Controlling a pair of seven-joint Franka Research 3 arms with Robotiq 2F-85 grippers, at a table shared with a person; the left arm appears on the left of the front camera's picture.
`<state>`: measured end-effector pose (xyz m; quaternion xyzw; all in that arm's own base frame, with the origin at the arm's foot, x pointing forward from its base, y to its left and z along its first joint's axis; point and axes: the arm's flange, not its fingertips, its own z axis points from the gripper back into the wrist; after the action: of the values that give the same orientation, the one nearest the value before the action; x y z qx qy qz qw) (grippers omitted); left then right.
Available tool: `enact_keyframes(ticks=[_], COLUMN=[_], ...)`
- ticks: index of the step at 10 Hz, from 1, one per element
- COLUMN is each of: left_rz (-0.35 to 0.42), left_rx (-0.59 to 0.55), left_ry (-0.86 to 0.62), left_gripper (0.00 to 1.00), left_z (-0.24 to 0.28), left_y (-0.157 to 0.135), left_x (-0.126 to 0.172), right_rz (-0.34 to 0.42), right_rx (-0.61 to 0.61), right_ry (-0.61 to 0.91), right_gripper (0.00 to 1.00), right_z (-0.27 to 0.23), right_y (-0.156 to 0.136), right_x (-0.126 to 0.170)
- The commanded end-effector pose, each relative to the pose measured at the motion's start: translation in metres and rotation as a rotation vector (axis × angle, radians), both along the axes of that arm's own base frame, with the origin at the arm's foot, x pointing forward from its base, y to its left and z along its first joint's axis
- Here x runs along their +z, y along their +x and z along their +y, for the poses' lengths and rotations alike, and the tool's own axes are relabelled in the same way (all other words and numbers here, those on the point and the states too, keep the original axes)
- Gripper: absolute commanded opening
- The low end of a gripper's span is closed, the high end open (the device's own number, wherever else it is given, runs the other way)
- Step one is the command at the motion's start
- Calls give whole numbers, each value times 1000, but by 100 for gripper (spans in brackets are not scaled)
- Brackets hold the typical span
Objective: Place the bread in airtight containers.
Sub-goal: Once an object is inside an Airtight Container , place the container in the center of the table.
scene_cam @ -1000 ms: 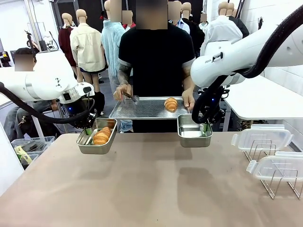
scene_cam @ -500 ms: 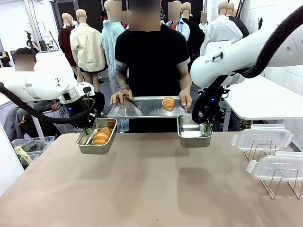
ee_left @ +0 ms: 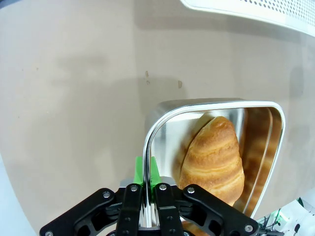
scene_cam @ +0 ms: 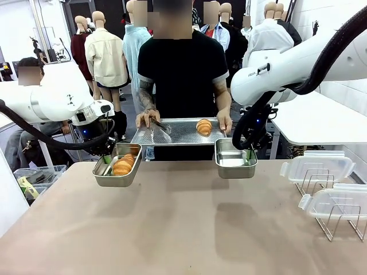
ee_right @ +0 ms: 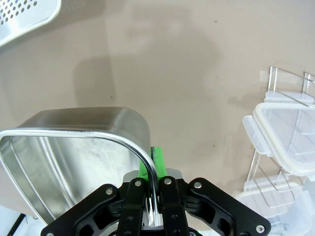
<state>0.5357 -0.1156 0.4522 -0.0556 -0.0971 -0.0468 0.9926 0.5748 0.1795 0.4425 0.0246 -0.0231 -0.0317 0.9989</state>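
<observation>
My left gripper (scene_cam: 106,158) (ee_left: 146,172) is shut on the rim of one airtight container (scene_cam: 109,179) (ee_left: 211,103), held above the table's far left. One piece of bread (scene_cam: 123,165) (ee_left: 214,157), a golden croissant, lies inside it. Right of centre, my right gripper (scene_cam: 251,153) (ee_right: 154,164) is shut on the rim of the other container (scene_cam: 234,171) (ee_right: 74,162), which has nothing in it. A person behind the table holds a perforated metal tray (scene_cam: 178,134) carrying the second croissant (scene_cam: 203,126), with tongs (scene_cam: 159,122) in one hand.
Two clear plastic lids (scene_cam: 318,166) (ee_right: 290,142) rest on a wire rack (scene_cam: 338,220) at the table's right edge. The tray's edge (ee_left: 256,10) hangs beyond my left container. The tan tabletop (scene_cam: 183,229) spreads in front.
The person has barely moved the tray, so the croissant on it sits in about the same place. Both arms hold still.
</observation>
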Motion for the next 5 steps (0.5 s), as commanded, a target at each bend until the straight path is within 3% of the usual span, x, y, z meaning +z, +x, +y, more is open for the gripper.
enact_keyframes(ticks=[1, 5], left_rz=[-7, -4], left_rx=[-11, 19], left_ry=[3, 2], left_gripper=[0, 0], left_z=[1, 3], left_y=[0, 5], left_x=[4, -11], right_rz=[-1, -1], right_rx=[3, 3], right_ry=[5, 5], right_gripper=[0, 0], right_z=[-2, -2], right_y=[-5, -5], right_x=[2, 2])
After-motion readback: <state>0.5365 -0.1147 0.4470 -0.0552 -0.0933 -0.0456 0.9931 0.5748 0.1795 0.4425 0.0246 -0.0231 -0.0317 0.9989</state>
